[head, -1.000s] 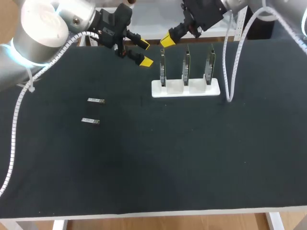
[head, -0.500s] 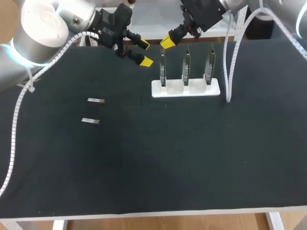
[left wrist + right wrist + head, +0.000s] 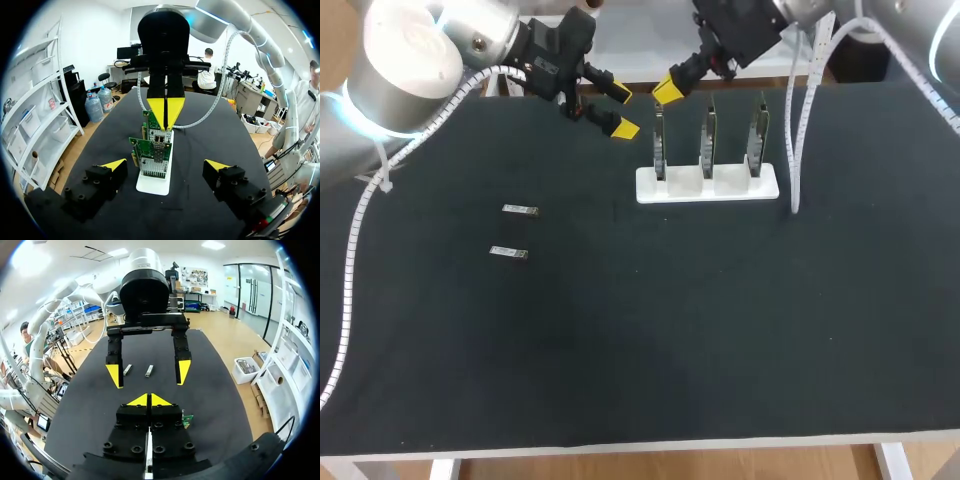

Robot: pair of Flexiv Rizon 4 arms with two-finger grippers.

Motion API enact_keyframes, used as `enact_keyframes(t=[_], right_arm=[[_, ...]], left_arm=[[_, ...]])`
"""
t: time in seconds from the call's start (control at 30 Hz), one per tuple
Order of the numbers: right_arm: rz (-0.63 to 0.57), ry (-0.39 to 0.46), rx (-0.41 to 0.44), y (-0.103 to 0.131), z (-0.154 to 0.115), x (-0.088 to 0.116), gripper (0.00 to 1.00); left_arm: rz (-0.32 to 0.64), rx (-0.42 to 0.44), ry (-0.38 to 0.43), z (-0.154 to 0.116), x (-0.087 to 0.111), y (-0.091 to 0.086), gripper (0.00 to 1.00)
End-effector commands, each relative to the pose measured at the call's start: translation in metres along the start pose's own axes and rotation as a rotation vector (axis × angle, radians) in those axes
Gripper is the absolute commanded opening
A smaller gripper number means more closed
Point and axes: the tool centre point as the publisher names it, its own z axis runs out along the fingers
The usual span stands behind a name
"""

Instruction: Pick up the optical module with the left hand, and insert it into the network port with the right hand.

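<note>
Left hand (image 3: 621,112) spread, right hand (image 3: 668,89) closed.

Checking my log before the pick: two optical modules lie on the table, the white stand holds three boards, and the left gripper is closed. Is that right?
Not quite: the left gripper is open, its tips wide apart in the left wrist view. The two optical modules on the table and three boards in the white stand are right.

Broad, flat bench (image 3: 700,340) covered in matte black fabric, edged in white along the near side, evenly lit, with a faint sheen mid-surface.
</note>
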Motion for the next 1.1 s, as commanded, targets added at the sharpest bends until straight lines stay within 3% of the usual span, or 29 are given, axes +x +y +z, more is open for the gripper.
enact_keyframes(t=[0.03, 1.1], right_arm=[[0.004, 0.001, -0.013, -0.0077, 0.0023, -0.0012, 0.0], [0.028, 0.006, -0.017, -0.0081, 0.0083, 0.0059, 0.0]], left_arm=[[0.0, 0.002, 0.003, 0.0001, -0.0005, 0.0008, 1.0], [0.0, 0.002, 0.003, 0.0001, -0.0005, 0.0008, 1.0]])
